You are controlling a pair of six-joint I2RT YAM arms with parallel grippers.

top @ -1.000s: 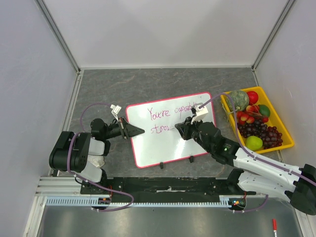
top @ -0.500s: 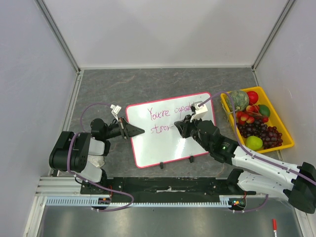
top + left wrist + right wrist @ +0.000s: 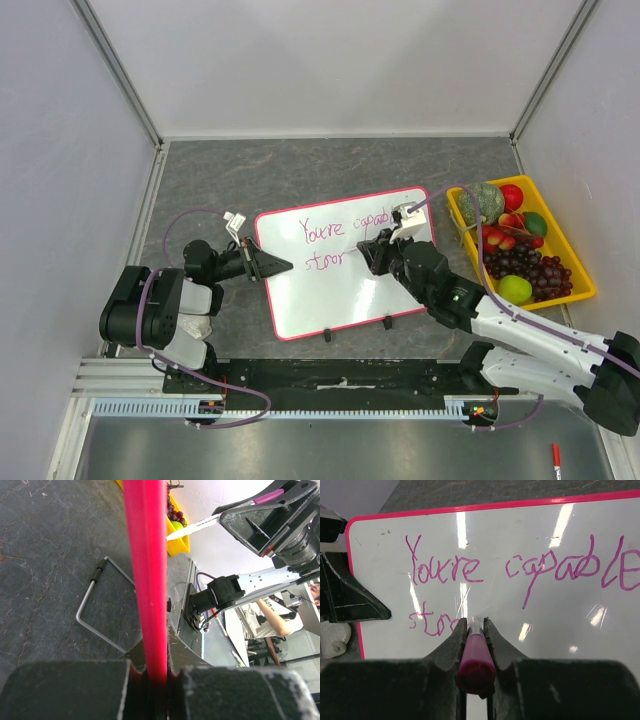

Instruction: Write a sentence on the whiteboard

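The whiteboard (image 3: 330,295) lies tilted on the grey table, white with a pink rim. The sentence (image 3: 325,230) is in purple cursive: "You're capable" on the top line and "stro" (image 3: 432,622) begun below it. My left gripper (image 3: 285,265) is shut on the whiteboard's left edge, and the pink rim (image 3: 145,580) runs between its jaws (image 3: 156,672). My right gripper (image 3: 368,252) is shut on a purple marker (image 3: 476,657). The marker's tip touches the whiteboard (image 3: 545,625) just right of "stro".
A yellow bin (image 3: 575,285) of fruit stands right of the board. A red pen (image 3: 556,462) lies at the near right, behind the arm bases. A wire stand (image 3: 92,615) lies on the table under the board's edge. Grey walls enclose the table.
My right gripper has crept slightly right and away with the marker, and the second line has grown a little. The left gripper and the board have not moved.
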